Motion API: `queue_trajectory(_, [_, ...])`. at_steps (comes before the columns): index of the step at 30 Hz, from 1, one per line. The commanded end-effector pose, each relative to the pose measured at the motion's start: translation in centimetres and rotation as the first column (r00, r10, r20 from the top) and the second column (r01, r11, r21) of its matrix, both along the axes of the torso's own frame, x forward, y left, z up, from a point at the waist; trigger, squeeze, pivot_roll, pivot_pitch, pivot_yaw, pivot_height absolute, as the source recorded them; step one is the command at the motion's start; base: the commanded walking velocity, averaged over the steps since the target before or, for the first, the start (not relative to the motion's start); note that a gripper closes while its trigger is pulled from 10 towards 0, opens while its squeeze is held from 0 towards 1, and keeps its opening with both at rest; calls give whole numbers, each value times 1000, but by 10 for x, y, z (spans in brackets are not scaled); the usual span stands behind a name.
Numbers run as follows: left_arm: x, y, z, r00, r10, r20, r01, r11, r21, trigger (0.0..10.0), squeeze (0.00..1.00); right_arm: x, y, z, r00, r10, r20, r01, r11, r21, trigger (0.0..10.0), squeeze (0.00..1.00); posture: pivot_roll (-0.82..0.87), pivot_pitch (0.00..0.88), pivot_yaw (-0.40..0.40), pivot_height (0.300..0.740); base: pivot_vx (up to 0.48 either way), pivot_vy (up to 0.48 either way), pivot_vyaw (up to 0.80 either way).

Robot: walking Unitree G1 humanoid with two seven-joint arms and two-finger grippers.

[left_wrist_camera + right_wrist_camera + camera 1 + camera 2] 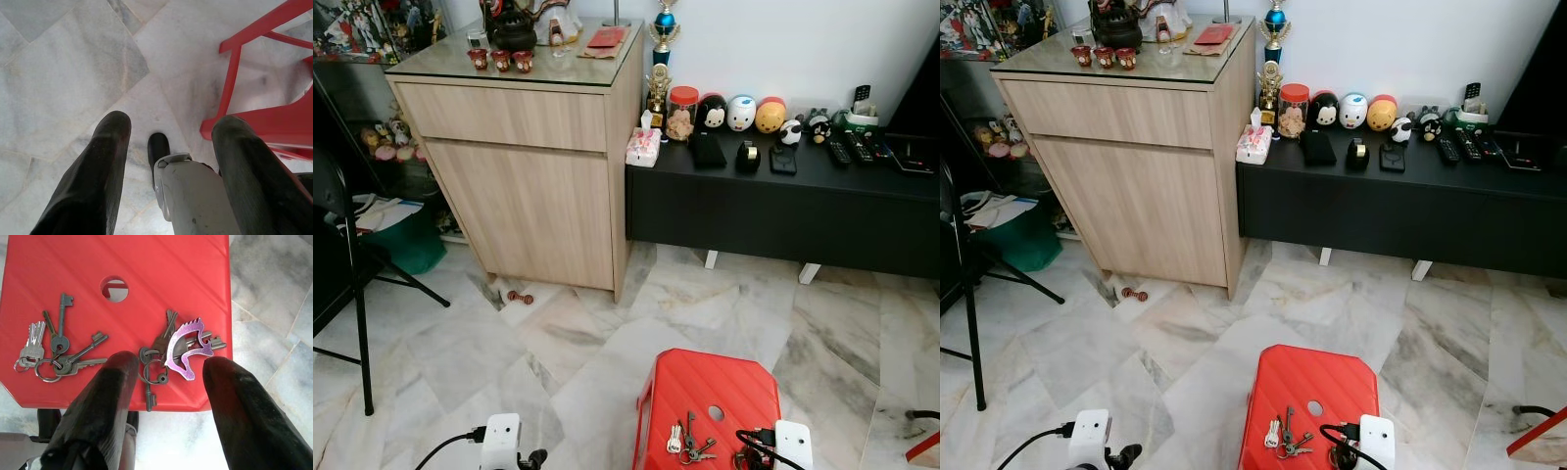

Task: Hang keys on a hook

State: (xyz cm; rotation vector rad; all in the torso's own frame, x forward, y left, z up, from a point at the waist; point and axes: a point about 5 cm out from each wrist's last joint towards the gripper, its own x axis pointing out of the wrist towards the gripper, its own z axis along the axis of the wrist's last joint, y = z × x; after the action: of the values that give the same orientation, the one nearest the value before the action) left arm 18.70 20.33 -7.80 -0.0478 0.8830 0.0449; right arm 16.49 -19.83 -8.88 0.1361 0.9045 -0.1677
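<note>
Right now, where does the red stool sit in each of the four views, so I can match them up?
Left eye view: red stool at bottom centre, seat seen from above.
Right eye view: red stool at bottom centre again.
Left wrist view: red stool seen from low down, legs and seat edge.
Right wrist view: red stool seat from above, keys lying on it.
Shared landmark: the marble floor around it.

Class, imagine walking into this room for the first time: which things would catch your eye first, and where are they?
The bright red stool on the pale marble floor stands out first, with three key bunches on its seat: two plain bunches and one with a purple tag. The right claw hangs open over the tagged bunch. Colourful figurines line the black cabinet.
</note>
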Motion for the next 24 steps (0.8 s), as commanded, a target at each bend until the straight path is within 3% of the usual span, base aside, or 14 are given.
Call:
queue_trajectory(1, [-2, -2, -1, 1000, -15, -5, 15, 1000, 6, 10000, 0, 0, -4, 1, 1000, 6, 15, -5, 1000, -7, 10000, 0, -16, 0, -52, 740, 0, 0, 0])
queue_trajectory(10, [0, -4, 0, 1000, 6, 14, -6, 1000, -3, 10000, 0, 11, -23, 12, 994, 5, 109, -1, 999, -37, 10000, 0, -16, 0, -65, 740, 0, 0, 0])
queue_trajectory(14, [0, -3, 0, 1000, 20, 21, -20, 1000, -3, 10000, 0, 39, -19, 28, 972, 49, 232, -39, 998, -49, 10000, 0, -24, 0, -66, 740, 0, 0, 0])
queue_trajectory(17, [0, -3, 0, 1000, 20, 20, -20, 1000, -2, 10000, 0, 49, -16, 34, 962, 47, 269, -33, 998, -56, 10000, 0, -33, 0, -64, 740, 0, 0, 0])
queue_trajectory(19, [-1, -3, 0, 1000, 14, 19, -14, 1000, -1, 10000, 0, 69, -9, 48, 925, 103, 365, -68, 992, -108, 10000, 0, -34, 0, -60, 740, 0, 0, 0])
queue_trajectory(20, [-1, -3, 0, 1000, 14, 19, -14, 1000, -1, 10000, 0, 69, -9, 48, 925, 103, 365, -68, 992, -108, 10000, 0, -34, 0, -60, 740, 0, 0, 0])
queue_trajectory(21, [-1, -3, 0, 1000, 14, 21, -14, 1000, -3, 10000, 0, 77, -3, 58, 887, 143, 439, -100, 988, -121, 10000, 0, -36, 0, -60, 740, 0, 0, 0])
queue_trajectory(24, [-1, -3, 0, 1000, 13, 22, -13, 1000, -3, 10000, 0, 87, 5, 72, 813, 213, 541, -137, 975, -177, 10000, 0, -41, 0, -59, 740, 0, 0, 0])
